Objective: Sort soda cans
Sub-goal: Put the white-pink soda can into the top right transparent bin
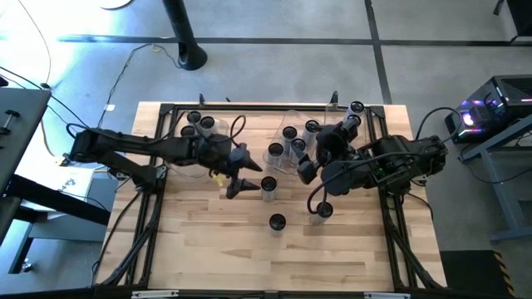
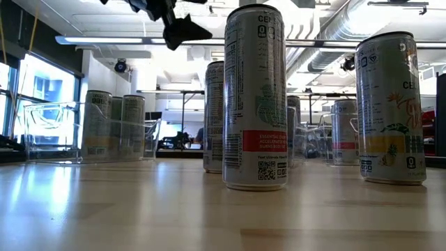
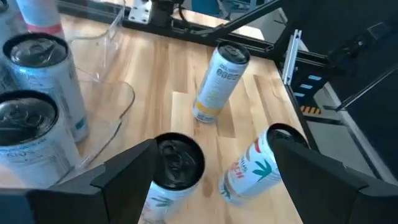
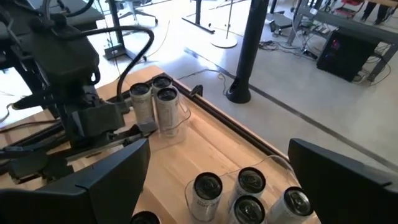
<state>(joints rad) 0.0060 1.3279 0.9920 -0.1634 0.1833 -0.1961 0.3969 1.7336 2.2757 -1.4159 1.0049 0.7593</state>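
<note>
Over mid-table, left gripper (image 1: 242, 184) hangs with fingers spread, gripping nothing, just beside a standing soda can (image 1: 268, 186). Right gripper (image 1: 306, 169) also spread wide and empty, near the clear middle bin (image 1: 293, 118) that holds several cans (image 1: 287, 143). Left bin (image 1: 218, 121) holds a few more (three tops visible). Two loose cans stand nearer the front edge (image 1: 277, 223) (image 1: 323, 211), apart from all three bins.

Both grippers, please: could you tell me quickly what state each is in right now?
Left gripper: open, holding nothing, above a loose soda can.
Right gripper: open, holding nothing.
</note>
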